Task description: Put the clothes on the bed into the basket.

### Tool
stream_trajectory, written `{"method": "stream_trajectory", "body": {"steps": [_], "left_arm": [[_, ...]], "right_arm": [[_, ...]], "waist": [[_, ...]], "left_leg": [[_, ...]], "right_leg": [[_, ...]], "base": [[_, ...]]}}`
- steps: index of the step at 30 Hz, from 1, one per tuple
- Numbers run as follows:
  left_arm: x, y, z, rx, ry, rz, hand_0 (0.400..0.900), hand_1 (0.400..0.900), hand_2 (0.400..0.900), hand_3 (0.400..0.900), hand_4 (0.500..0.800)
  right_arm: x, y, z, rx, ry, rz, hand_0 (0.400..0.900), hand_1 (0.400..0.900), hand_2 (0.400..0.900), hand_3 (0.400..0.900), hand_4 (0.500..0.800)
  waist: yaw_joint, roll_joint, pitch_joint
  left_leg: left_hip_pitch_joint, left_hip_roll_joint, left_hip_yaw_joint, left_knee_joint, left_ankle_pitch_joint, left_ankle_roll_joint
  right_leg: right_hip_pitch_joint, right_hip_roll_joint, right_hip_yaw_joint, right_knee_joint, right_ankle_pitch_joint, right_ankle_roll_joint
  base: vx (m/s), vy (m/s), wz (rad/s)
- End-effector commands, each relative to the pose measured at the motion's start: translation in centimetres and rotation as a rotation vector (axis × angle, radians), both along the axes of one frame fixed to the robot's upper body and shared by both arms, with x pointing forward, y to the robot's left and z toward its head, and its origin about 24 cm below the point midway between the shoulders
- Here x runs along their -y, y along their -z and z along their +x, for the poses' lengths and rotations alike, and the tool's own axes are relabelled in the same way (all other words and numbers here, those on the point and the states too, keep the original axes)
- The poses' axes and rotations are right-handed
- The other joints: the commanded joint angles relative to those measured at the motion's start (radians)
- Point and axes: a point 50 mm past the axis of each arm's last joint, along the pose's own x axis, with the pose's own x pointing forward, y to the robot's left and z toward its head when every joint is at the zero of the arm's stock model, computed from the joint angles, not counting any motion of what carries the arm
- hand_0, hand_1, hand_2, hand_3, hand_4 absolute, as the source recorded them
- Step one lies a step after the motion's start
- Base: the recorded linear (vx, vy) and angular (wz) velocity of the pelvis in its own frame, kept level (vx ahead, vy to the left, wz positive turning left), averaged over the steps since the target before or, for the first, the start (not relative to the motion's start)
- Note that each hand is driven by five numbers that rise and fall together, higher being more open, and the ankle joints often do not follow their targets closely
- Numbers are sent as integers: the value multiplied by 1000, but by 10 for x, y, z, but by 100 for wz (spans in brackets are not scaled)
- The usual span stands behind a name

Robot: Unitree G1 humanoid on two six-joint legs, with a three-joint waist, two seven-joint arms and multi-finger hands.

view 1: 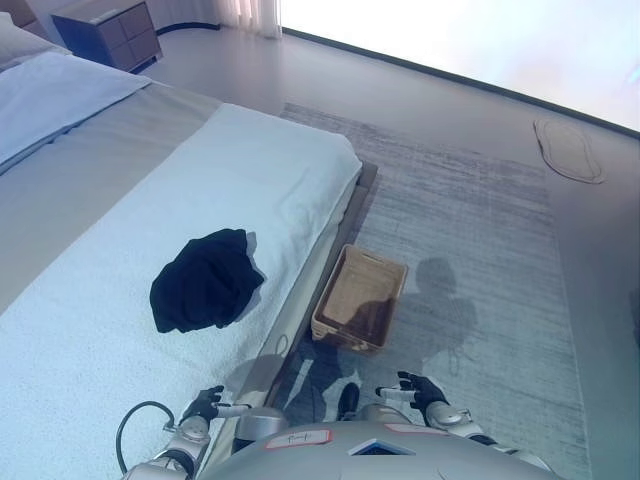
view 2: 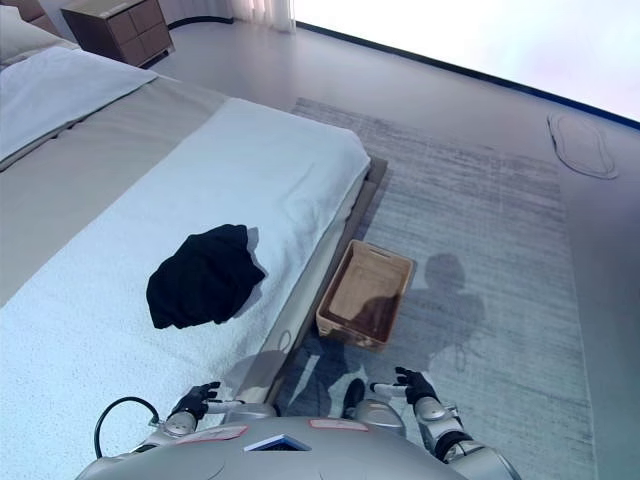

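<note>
On bed [view 1: 120, 190], black clothes [view 1: 203, 280] lie well ahead of left hand [view 1: 205, 405], right hand [view 1: 415, 390], both w/ fingers relaxed, empty.

Black clothes [view 1: 205, 280] bunched in a heap on the pale bed [view 1: 120, 230], near its right edge. Brown basket [view 1: 360, 300] on the grey rug [view 1: 480, 250], just beside the bed frame, empty inside. Left hand [view 1: 205, 405] low over the bed's edge, fingers loosely extended, holding nothing. Right hand [view 1: 418, 390] low above the rug, fingers spread. Dark nightstand [view 1: 108, 32] at top left, past the pillow [view 1: 50, 95].
</note>
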Motion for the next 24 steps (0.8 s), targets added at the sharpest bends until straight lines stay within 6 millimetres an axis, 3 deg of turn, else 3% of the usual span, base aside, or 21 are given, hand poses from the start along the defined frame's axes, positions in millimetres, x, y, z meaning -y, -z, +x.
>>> {"method": "stream_trajectory", "body": {"steps": [1,5,6,10,12,16,21,24], "left_arm": [[7,-8,44,120,86,46,900,900,900,900,800],[-9,-27,81,259,162,134,900,900,900,900,800],[-18,-44,105,363,215,180,900,900,900,900,800],[-54,-96,147,557,319,341,900,900,900,900,800],[-64,-113,162,578,392,438,900,900,900,900,800],[-75,-147,195,648,462,582,900,900,900,900,800],[-82,-186,230,683,535,720,900,900,900,900,800],[-84,-208,250,694,530,754,900,900,900,900,800]], "right_arm": [[28,-15,42,127,-14,-106,900,900,900,900,800],[39,-20,48,153,-1,-129,900,900,900,900,800],[44,-23,53,178,8,-132,900,900,900,900,800],[67,-36,67,235,36,-139,900,900,900,900,800],[75,-41,74,248,38,-143,900,900,900,900,800],[86,-49,86,257,73,-158,900,900,900,900,800],[95,-50,84,244,160,-175,900,900,900,900,800],[115,-56,80,231,258,-216,900,900,900,900,800]], "waist": [[10,50,28],[7,54,28],[8,55,31],[10,49,33],[9,44,36],[7,39,49],[-8,32,66],[-21,25,80]], "left_leg": [[-33,-80,5,4,-35,29],[-33,-79,4,4,-35,27],[-31,-78,5,4,-36,26],[-46,-77,4,4,-28,21],[-56,-77,5,4,-25,20],[-88,-78,6,4,-16,20],[-153,-77,16,4,2,24],[-210,-76,19,4,19,26]], "right_leg": [[102,33,45,50,-104,40],[102,33,46,50,-104,43],[104,34,47,51,-106,44],[94,34,43,47,-101,49],[85,34,42,46,-97,52],[56,32,43,47,-87,58],[-10,31,52,50,-67,66],[-62,30,54,49,-51,70]], "base": [[0,0,0],[0,0,0],[0,0,0],[0,0,0],[0,0,0],[0,0,0],[-11,17,-2],[-25,47,-5]]}}
